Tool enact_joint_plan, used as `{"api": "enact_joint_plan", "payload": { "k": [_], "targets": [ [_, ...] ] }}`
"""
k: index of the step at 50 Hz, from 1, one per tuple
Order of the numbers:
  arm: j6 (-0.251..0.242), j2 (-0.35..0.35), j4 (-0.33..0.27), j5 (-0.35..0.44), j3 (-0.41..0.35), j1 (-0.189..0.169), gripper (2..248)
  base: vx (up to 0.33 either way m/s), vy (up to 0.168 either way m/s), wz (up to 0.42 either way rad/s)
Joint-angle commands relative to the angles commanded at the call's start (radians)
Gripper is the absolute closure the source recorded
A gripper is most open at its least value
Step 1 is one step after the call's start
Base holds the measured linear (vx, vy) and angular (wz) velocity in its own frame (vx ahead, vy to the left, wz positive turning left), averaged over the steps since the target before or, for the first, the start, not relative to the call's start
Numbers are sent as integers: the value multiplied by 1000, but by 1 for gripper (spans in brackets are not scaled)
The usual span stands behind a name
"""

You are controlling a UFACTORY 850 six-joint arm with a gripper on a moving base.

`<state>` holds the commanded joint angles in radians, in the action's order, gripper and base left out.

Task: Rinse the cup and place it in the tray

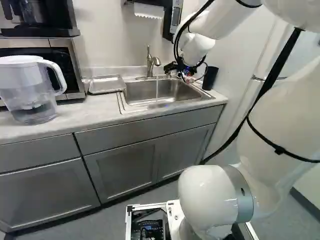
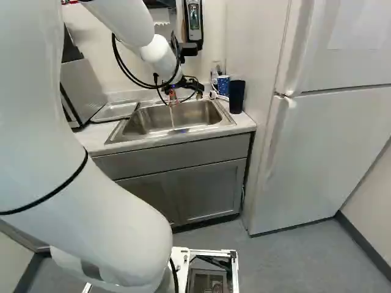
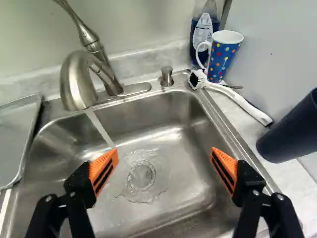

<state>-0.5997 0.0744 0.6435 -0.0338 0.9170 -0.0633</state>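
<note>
My gripper (image 2: 181,89) hangs over the sink (image 1: 160,91). In the wrist view the gripper (image 3: 164,153) stands wide open, nothing between its orange pads, the sink floor and drain below. A blue mug with coloured dots and a white handle (image 3: 224,55) stands upright on the counter in the sink's far corner, ahead of the gripper. The tall dark cup (image 3: 293,130) stands on the counter beside the sink, near the wall. On the sink's other side lies the metal tray (image 1: 107,84), partly seen in the wrist view too. Water runs from the faucet (image 3: 78,82) into the basin.
A white-handled brush (image 3: 237,99) lies by the mug, with a blue bottle (image 3: 202,37) behind. In the left base view, a water pitcher (image 1: 30,87) and a microwave (image 1: 65,55) stand left of the tray. A white fridge (image 2: 324,134) is right of the counter.
</note>
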Motion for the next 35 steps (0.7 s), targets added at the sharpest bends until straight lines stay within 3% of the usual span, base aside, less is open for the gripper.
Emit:
{"api": "enact_joint_plan", "payload": {
  "k": [35],
  "targets": [
    [0, -12, 211, 71, 12, 15, 3, 0, 0, 0]
  ]
}}
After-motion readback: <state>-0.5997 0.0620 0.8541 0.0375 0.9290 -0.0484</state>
